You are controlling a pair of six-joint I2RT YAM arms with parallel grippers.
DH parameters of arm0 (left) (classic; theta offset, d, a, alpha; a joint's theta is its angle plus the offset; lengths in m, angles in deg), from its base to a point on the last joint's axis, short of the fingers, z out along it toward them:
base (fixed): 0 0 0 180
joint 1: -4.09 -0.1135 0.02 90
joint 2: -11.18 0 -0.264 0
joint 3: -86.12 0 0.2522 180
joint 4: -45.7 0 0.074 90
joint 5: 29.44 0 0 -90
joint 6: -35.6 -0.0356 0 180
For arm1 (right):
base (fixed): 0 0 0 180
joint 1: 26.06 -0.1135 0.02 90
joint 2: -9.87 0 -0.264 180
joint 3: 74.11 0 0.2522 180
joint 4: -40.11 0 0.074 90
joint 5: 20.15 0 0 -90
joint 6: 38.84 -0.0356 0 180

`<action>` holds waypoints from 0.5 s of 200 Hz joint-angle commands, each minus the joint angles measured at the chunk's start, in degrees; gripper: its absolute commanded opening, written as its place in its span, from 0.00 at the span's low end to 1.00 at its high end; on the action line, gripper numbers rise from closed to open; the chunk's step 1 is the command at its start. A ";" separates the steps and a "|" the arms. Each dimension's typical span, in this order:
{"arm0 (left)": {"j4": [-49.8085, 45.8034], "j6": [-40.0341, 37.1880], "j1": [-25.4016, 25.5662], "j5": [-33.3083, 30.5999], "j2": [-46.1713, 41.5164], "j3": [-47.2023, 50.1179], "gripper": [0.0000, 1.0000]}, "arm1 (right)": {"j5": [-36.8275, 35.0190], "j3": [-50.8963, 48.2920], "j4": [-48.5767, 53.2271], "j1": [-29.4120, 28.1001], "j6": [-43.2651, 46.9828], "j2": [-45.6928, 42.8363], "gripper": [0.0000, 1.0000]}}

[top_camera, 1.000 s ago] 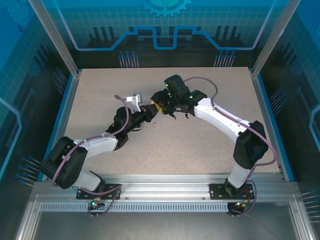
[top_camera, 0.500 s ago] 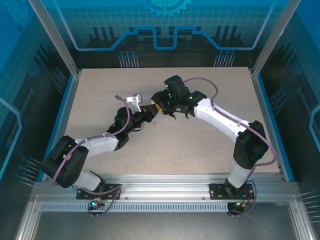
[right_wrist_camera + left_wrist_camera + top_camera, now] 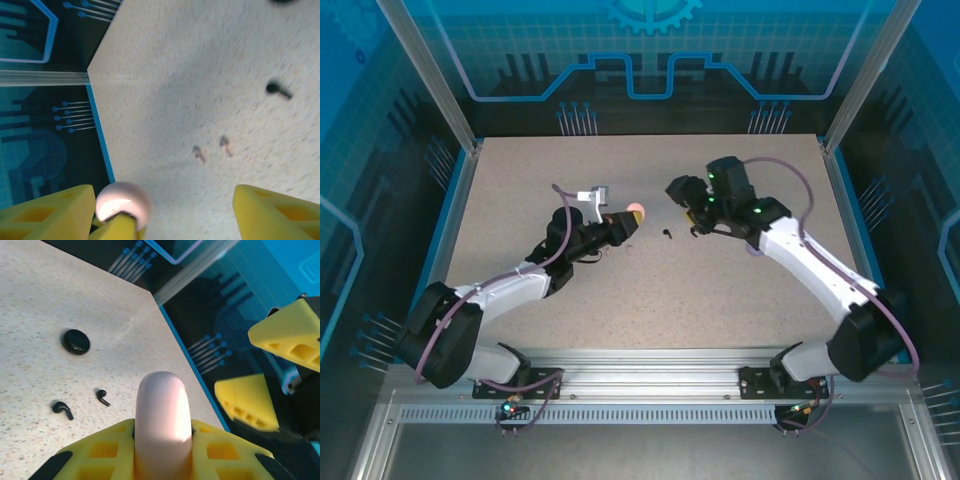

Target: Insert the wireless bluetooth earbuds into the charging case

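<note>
Stretched in low from 7 o'clock: left arm (image 3: 510, 285), left gripper (image 3: 619, 220) clenched on the pale pink charging case (image 3: 635, 211). Angled in from 4 o'clock: right arm (image 3: 810, 260), right gripper (image 3: 677, 189) spread wide, grasping nothing. Loose on the table (image 3: 740, 300): black earbud (image 3: 667, 235) at 6 o'clock of those fingers, pink earbuds (image 3: 199, 153) untouched.

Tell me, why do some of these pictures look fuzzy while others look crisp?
Right wrist view: smeared as if by motion, so a black earbud streaks and the pink earbuds are mere smudges. Left wrist view: the pink case right at the lens is soft, with a sheen, while two black earbuds beyond are crisp. Top view: sharp and evenly lit.
</note>
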 commanded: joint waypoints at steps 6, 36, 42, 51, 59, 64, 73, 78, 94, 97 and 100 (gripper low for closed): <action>-7.34 -4.62 -0.58 11.48 -2.58 -3.78 0.00 | 2.02 -5.94 -3.90 3.05 17.73 -5.50 0.73; -11.90 -7.21 -1.01 17.15 -2.61 -6.07 0.00 | 10.99 -11.82 -10.99 5.07 32.86 -10.39 0.73; -13.14 -7.74 -1.17 17.96 -2.48 -6.68 0.00 | 13.95 -12.91 -12.58 5.31 34.83 -10.87 0.73; -14.51 -8.44 -1.34 19.21 -2.14 -7.51 0.00 | 18.35 -13.73 -14.02 5.44 37.22 -10.98 0.73; -15.43 -8.77 -1.38 20.15 -1.91 -8.25 0.00 | 21.70 -14.16 -14.80 5.42 38.74 -10.49 0.72; -15.74 -8.91 -1.53 21.14 -1.53 -8.65 0.00 | 24.01 -14.51 -15.59 5.44 39.48 -10.20 0.72; -16.64 -9.12 -1.71 22.80 -0.84 -9.57 0.00 | 27.22 -15.12 -17.04 5.21 40.04 -9.50 0.72; -17.24 -9.22 -1.66 23.39 -0.49 -10.13 0.00 | 28.33 -15.41 -17.62 4.99 40.32 -9.12 0.71; -18.23 -9.49 -1.63 24.68 0.38 -11.28 0.00 | 30.09 -15.98 -18.89 4.09 40.98 -8.36 0.71; -18.25 -9.48 -1.64 24.64 0.45 -11.43 0.00 | 30.06 -15.99 -18.93 3.86 41.05 -8.24 0.71; -18.25 -9.44 -1.67 24.73 0.47 -11.55 0.00 | 30.03 -16.00 -18.98 3.65 41.17 -8.11 0.70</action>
